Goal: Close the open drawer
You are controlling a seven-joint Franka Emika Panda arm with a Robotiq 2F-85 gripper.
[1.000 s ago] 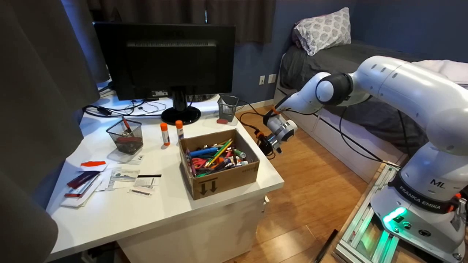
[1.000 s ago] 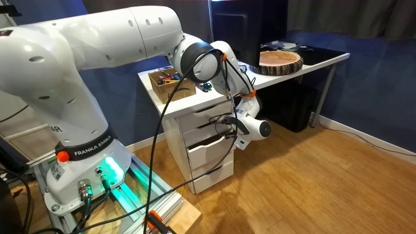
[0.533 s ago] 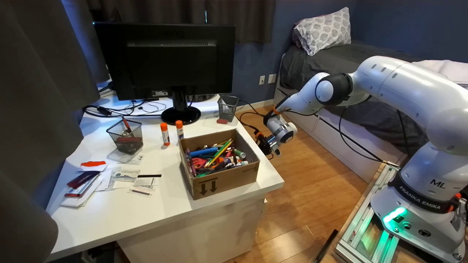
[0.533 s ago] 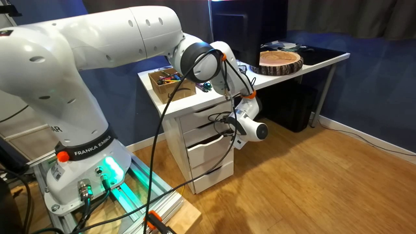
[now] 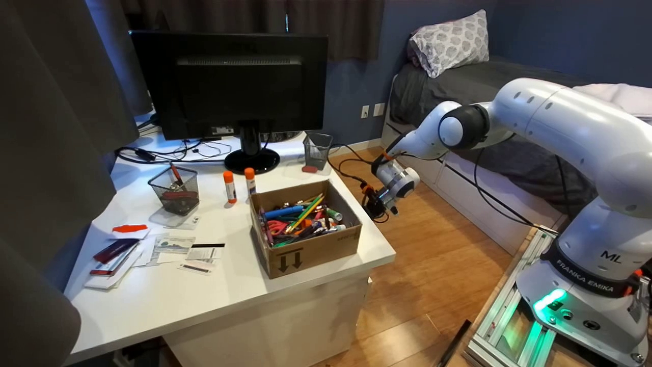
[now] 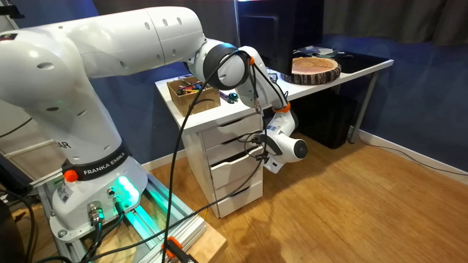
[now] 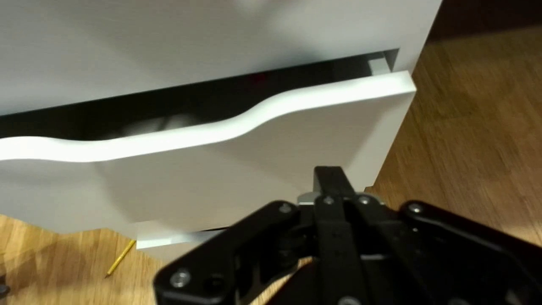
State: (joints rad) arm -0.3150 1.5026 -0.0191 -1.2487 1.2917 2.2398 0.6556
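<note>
While the drawer [image 7: 254,169] stands partly open, the jaws before it are together.

In an exterior view, the desk [image 5: 229,285] holds a box [image 5: 326,251] of pens [image 5: 283,212] near its edge, two upright glue sticks [image 5: 231,189] between a pair of mesh cups [image 5: 189,186], loose cards [image 5: 205,253], and a monitor [image 5: 234,81]. Across the floor [image 5: 443,244] stands a dark bed [image 5: 509,76] with a patterned pillow [image 5: 451,45]. A wood slab [image 6: 315,70] lies flat, partly hidden by the monitor, in an exterior view, and in the wrist view a thin yellow stick [image 7: 120,257] shows against the floor.
</note>
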